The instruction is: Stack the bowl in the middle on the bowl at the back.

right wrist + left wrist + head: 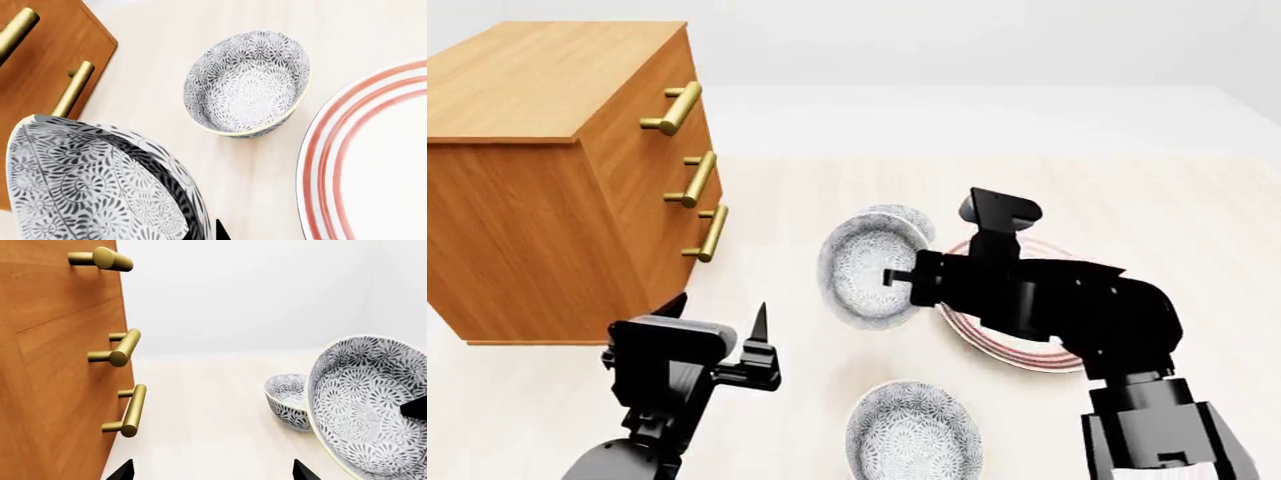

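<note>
Gripping the middle bowl by its rim, the right hand holds it tilted on edge above the surface, just in front of the back bowl, which sits upright beside the plate. Left hand hangs spread and empty near the dresser. A third bowl sits nearest.

The pale floor carries a wooden cabinet, a red-ringed plate and, apparently, two patterned bowls.
</note>
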